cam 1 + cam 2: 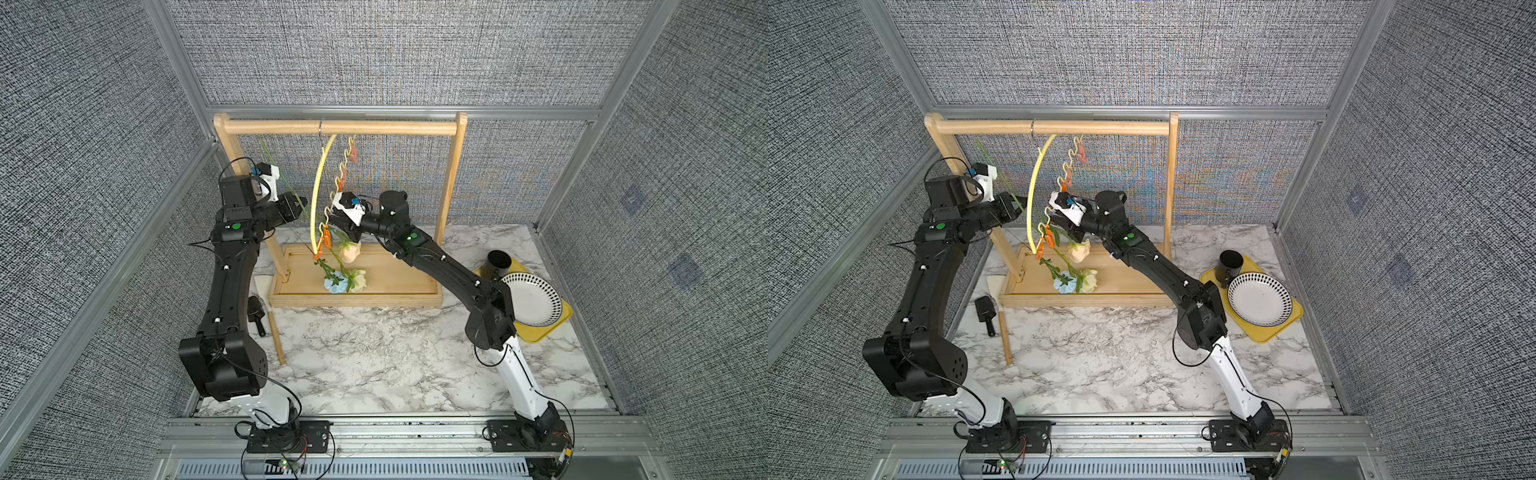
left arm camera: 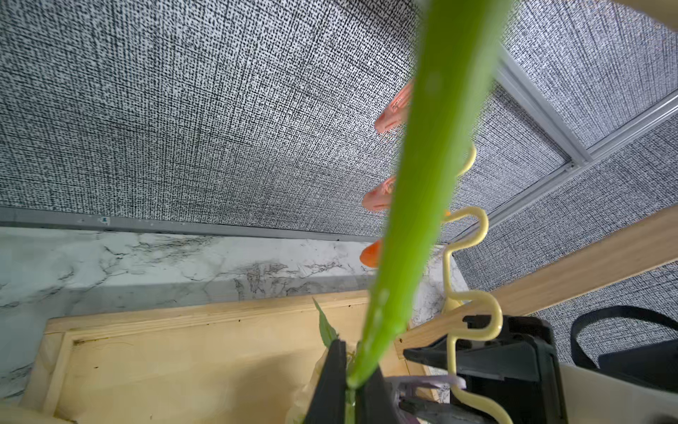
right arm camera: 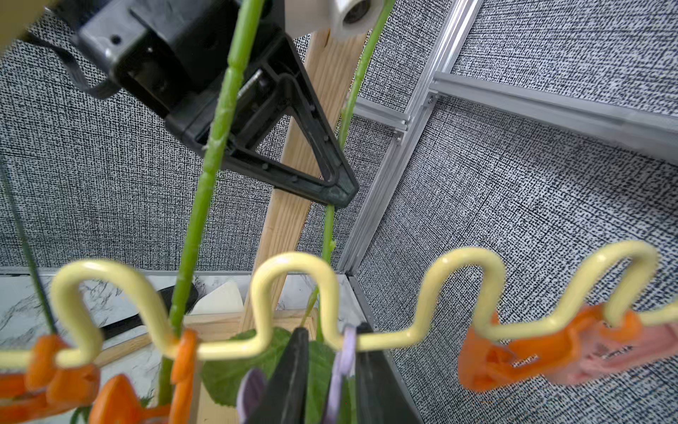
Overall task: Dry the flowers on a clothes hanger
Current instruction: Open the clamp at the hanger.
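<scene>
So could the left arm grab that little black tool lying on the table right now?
Probably not yet: the left gripper is shut on a green stem up by the hanger. Nothing covers the black tool, though.

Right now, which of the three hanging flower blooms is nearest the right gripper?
The beige-tan rose: it hangs right under the right gripper, while the small light-blue bloom and cream-white rose dangle together farther away.
</scene>
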